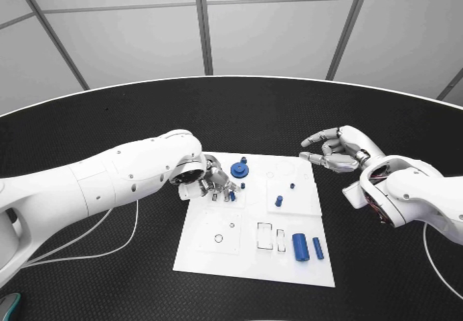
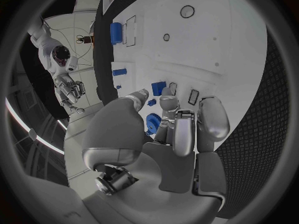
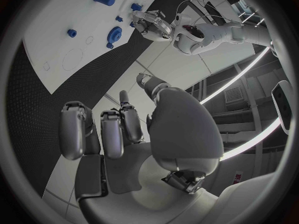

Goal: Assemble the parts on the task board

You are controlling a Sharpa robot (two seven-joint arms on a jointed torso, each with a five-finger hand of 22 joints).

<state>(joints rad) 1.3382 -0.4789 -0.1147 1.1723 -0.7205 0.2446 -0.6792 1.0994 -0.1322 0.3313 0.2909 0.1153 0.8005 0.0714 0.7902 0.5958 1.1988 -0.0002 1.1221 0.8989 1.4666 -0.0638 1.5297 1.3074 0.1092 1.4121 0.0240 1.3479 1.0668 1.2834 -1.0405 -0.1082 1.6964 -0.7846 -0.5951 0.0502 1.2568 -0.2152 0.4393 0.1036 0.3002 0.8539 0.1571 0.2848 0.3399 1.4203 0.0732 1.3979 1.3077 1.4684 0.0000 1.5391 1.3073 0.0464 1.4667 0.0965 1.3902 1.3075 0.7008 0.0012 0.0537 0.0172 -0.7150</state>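
The white task board (image 1: pixel 253 251) lies mid-table. A blue gear (image 1: pixel 239 170) sits near its far edge, a blue peg (image 1: pixel 279 200) stands toward the middle, and two blue cylinders (image 1: pixel 307 247) lie by the near right corner. The left hand (image 1: pixel 214 182) hovers over the far left part, fingertips (image 2: pixel 172 102) around a small blue part (image 2: pixel 158 88); whether it grips it I cannot tell. The right hand (image 1: pixel 336 150) hangs released off the board's far right corner, fingers curved, grasping nothing.

**Blue parts spread over the white board**

We see the task board (image 1: pixel 253 257), a white rectangular plate, lying flat in the middle of the black table. Near its far edge sits a round blue gear (image 1: pixel 239 170). A small blue peg (image 1: pixel 279 200) stands further in, upright. Towards the near right corner lie a thick blue cylinder (image 1: pixel 300 247) and, just beside it, a thinner blue pin (image 1: pixel 318 248).
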